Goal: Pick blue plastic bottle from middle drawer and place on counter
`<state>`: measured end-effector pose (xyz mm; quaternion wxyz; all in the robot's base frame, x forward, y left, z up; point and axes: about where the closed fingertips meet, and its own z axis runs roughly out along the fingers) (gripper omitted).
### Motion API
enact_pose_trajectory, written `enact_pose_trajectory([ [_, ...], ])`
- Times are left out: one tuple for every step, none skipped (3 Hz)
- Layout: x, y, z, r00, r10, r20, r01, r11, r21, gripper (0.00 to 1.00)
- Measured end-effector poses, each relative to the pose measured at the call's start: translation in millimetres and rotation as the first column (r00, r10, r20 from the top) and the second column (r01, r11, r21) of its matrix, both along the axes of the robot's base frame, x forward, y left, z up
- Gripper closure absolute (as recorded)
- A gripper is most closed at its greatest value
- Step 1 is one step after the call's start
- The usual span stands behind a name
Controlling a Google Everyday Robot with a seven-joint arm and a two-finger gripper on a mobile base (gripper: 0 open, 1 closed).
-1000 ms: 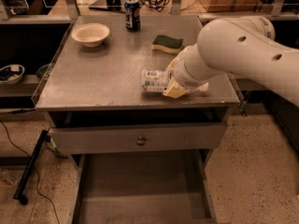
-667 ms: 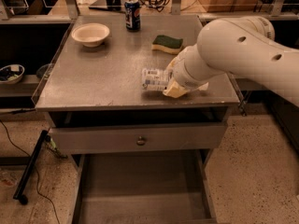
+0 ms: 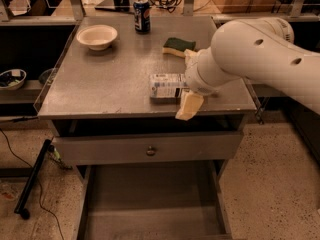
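Scene: a grey speckled counter [image 3: 110, 84] seen from the front and above, with drawers beneath it.
Blue plastic bottle [image 3: 166, 86]: lies on its side on the counter, near the front edge and right of centre. Its pale printed label faces up, and its right end is hidden behind the robot's wrist.
Gripper [image 3: 189, 83]: sits at the bottle's right end, low over the counter.
Fingers [image 3: 189, 105]: two cream fingers spread wide apart, one behind the bottle and one in front. The front one tilts out past the counter's front edge, and neither visibly presses the bottle.
Arm [image 3: 260, 54]: thick and white, reaching in from the right.
Middle drawer [image 3: 150, 199]: pulled out at the bottom, showing its bare flat floor.
Upper drawer front [image 3: 100, 149]: closed, with a round knob.
Rear of counter: a cream bowl [image 3: 97, 36] at left, a dark blue Pepsi can [image 3: 142, 15] behind it, and a green and yellow sponge [image 3: 178, 46] just behind the gripper.
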<state>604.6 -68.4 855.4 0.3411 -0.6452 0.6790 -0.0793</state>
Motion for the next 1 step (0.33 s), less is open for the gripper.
enact_pose_trajectory([
  [0.0, 0.0, 0.0, 1.0000, 0.000, 0.000, 0.000, 1.000, 0.000, 0.00],
])
